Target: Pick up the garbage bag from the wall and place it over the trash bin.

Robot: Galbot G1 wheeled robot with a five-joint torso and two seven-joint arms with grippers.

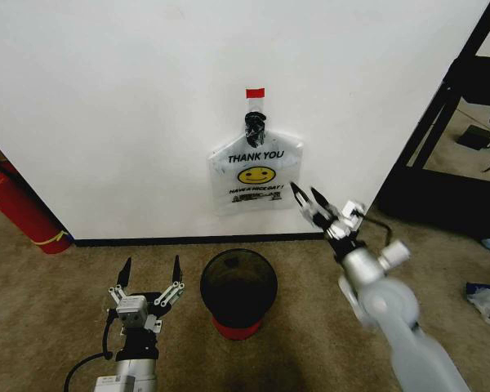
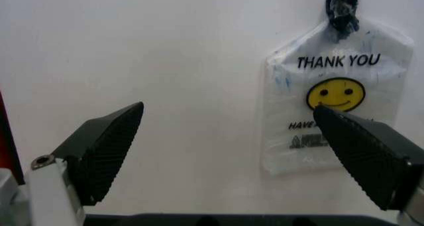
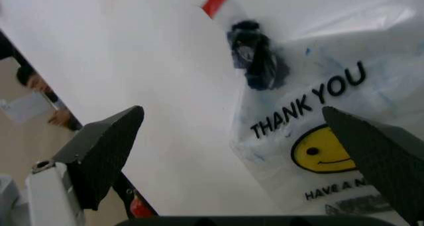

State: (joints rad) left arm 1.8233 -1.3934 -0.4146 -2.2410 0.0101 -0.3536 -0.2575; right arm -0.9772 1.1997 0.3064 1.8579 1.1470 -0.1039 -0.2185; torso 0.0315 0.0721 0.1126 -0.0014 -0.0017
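Observation:
The garbage bag, translucent white with faint blue flecks, a yellow smiley and "THANK YOU", hangs flat on the wall from a black hook under a red tape strip. The black mesh trash bin with a red base stands on the carpet right below it. My right gripper is open, raised beside the bag's lower right corner and apart from it; its wrist view faces the bag and hook. My left gripper is open, low and left of the bin, with the bag beyond it.
A red fire extinguisher leans at the wall's left end. A black baseboard runs along the floor. A black shelf frame stands at the right, with loose items on the carpet near it.

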